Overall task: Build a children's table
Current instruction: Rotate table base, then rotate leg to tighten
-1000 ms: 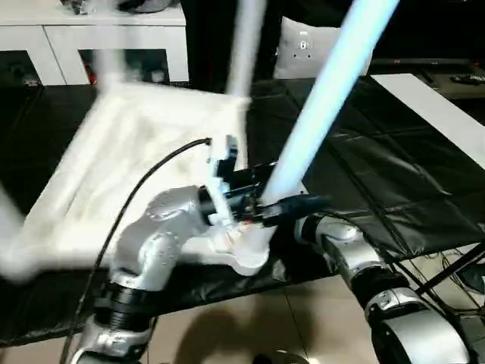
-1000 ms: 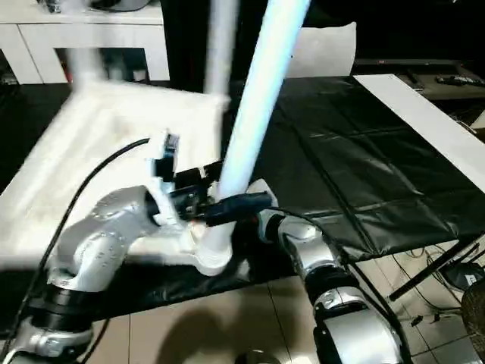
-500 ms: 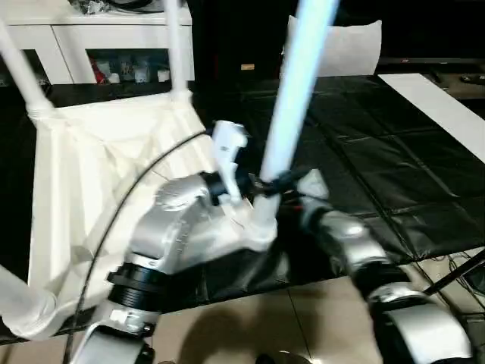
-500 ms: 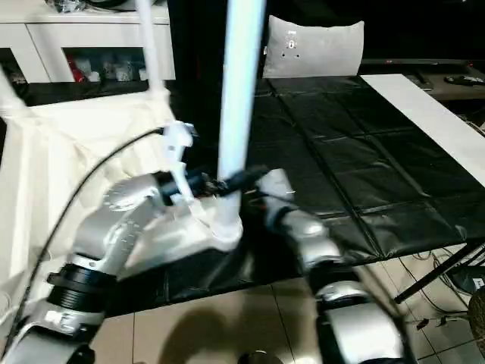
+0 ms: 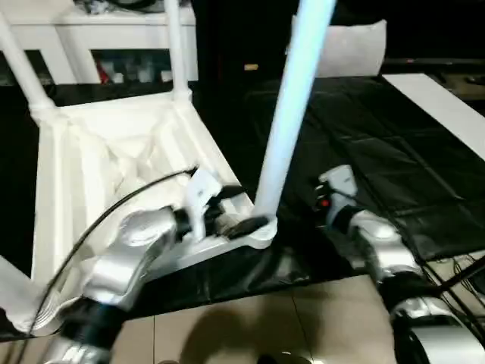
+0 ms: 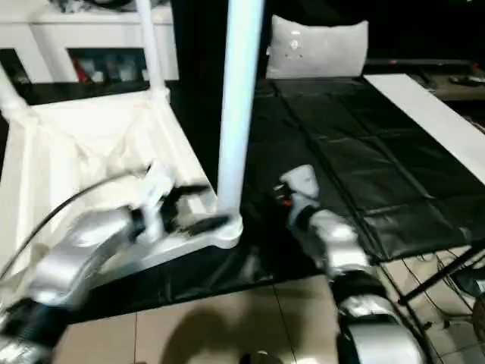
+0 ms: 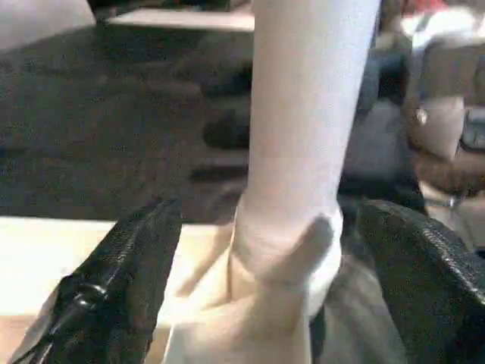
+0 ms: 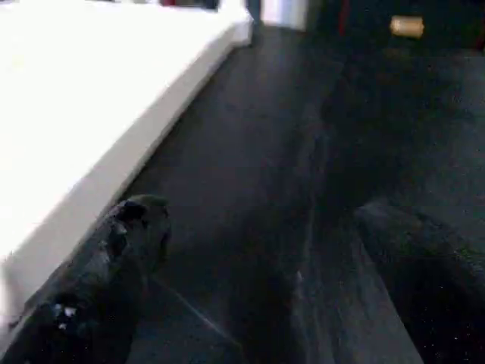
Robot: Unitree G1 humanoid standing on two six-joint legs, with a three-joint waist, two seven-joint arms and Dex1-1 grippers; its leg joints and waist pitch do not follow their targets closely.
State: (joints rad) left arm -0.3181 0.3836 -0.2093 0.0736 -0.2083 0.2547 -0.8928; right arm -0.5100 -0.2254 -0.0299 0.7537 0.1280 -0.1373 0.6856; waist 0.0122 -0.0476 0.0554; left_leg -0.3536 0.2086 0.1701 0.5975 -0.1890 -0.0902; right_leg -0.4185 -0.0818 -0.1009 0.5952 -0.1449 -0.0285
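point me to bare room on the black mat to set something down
Free: the black mat between the near leg and the white board. Crowded: the upturned tabletop with its legs, and the near corner where the left gripper flanks the leg.

White ribbed tabletop (image 5: pixel 114 152), white legs (image 5: pixel 292 114), black creased mat (image 5: pixel 379 144), silver forearms (image 5: pixel 129 254)

Upturned tabletop (image 5: pixel 114 152) lies on the mat (image 5: pixel 394 159), legs (image 5: pixel 292 114) upright in its corners, cabinet (image 5: pixel 98 34) behind
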